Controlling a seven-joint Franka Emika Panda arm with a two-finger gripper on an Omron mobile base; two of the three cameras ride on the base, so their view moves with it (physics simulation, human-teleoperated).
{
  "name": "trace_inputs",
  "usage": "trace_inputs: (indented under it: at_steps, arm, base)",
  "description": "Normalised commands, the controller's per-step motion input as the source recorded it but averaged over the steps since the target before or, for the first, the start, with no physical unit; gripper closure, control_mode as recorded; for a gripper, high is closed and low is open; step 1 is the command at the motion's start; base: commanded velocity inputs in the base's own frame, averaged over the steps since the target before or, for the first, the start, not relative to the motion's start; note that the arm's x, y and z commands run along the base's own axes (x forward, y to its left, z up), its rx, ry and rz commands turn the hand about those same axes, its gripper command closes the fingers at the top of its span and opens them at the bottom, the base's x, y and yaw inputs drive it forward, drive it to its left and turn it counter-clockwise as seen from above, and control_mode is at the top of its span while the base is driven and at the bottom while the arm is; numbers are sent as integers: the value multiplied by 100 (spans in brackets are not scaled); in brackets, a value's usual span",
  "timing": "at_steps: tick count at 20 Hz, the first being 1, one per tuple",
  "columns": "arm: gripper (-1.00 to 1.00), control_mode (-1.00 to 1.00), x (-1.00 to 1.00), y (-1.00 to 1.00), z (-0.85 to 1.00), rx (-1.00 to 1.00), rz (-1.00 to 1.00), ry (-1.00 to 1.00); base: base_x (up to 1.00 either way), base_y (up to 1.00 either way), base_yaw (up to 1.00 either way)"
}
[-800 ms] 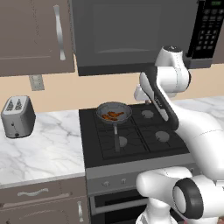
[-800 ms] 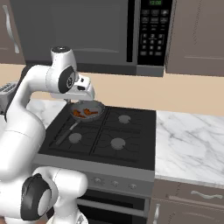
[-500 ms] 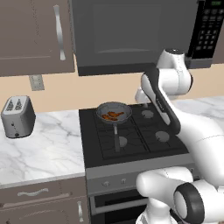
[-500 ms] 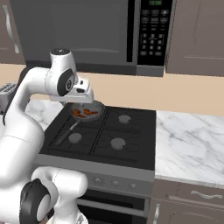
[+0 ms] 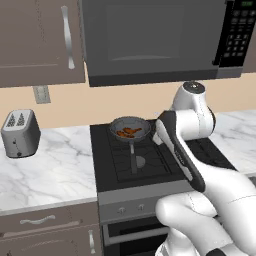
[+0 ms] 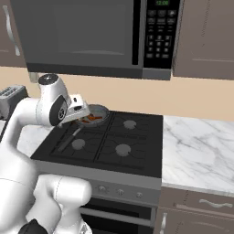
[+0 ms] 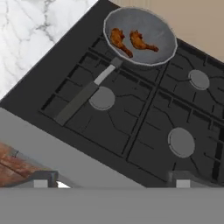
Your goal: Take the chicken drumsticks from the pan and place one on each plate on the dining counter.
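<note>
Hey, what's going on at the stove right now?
A white robot arm hangs over the stove with its gripper open and holding nothing. Two chicken drumsticks lie side by side in the pan on a back burner, its handle pointing toward the front. Nothing is picked up yet.

Black four-burner stove point(image 7: 144, 109) carries the pan point(image 7: 164, 46), sitting on the far burner, ahead of the tool point(image 7: 111, 183) and a bit to its right in the hand view. Two chicken drumsticks point(image 7: 131, 41) lie inside the pan, side by side, near each other. Pan handle point(image 7: 83, 96) runs back toward the tool over the grate, ending beside the near-left burner cap point(image 7: 102, 97). Marble tabletop point(image 5: 45, 165) flanks the stove on both sides; a silver toaster point(image 5: 20, 132) stands on it, well apart from the tool.
</note>
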Motion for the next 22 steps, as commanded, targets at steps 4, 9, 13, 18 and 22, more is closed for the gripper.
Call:
trace_inputs:
  at_steps: [4, 9, 13, 18, 22]
  arm:
    - [-100, -100, 34, 25, -35, -28, 18, -9]
    - [-100, -100, 65, 4, -9, -2, 7, 0]
    - [-100, -100, 62, 1, 0, 0, 2, 0]
    - [-100, -100, 56, 7, 0, 0, -2, -5]
    - [-100, -100, 43, 13, 0, 6, -19, -5]
  base:
    - [0, 0, 0]
    - [0, 0, 0]
    - [0, 0, 0]
    - [0, 0, 0]
    - [0, 0, 0]
